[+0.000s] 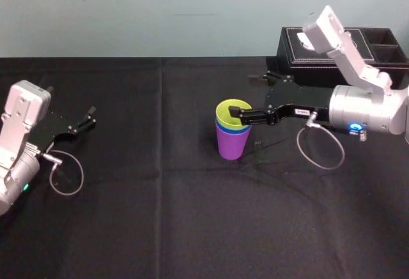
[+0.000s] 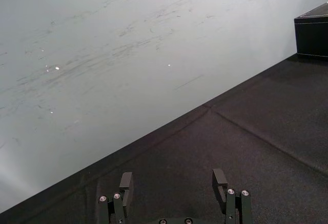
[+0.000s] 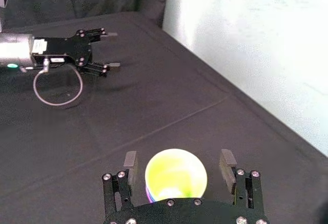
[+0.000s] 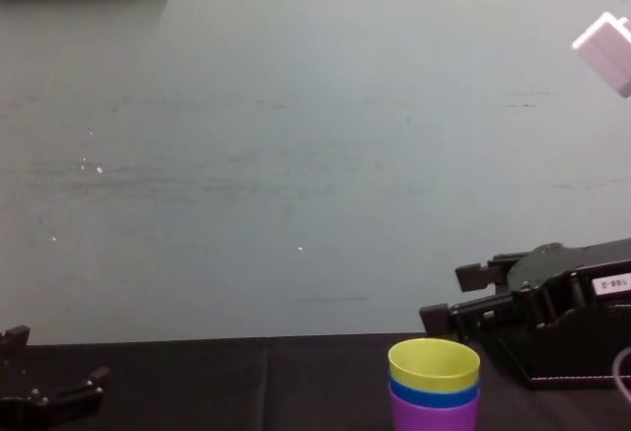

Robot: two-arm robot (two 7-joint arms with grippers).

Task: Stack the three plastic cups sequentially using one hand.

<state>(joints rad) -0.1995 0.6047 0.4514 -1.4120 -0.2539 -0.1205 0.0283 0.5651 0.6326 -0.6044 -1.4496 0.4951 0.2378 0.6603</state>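
The three plastic cups stand nested upright near the middle of the black table. The purple cup (image 1: 232,145) is at the bottom, the blue cup (image 1: 223,129) shows as a band above it, and the yellow-green cup (image 1: 230,111) is on top. The same stack appears in the chest view (image 4: 434,367). My right gripper (image 1: 248,98), the hand with the small white label, is open at the stack's rim. In the right wrist view its fingers (image 3: 131,162) stand on either side of the yellow-green cup (image 3: 176,175), with a gap on each side. Far to the left my left gripper (image 1: 91,117) rests open and holds nothing.
A black box (image 1: 332,52) with compartments stands at the back right, just behind my right arm. A cable loop (image 1: 323,148) hangs under the right wrist. The black cloth (image 1: 160,215) covers the table, and a pale wall rises behind it.
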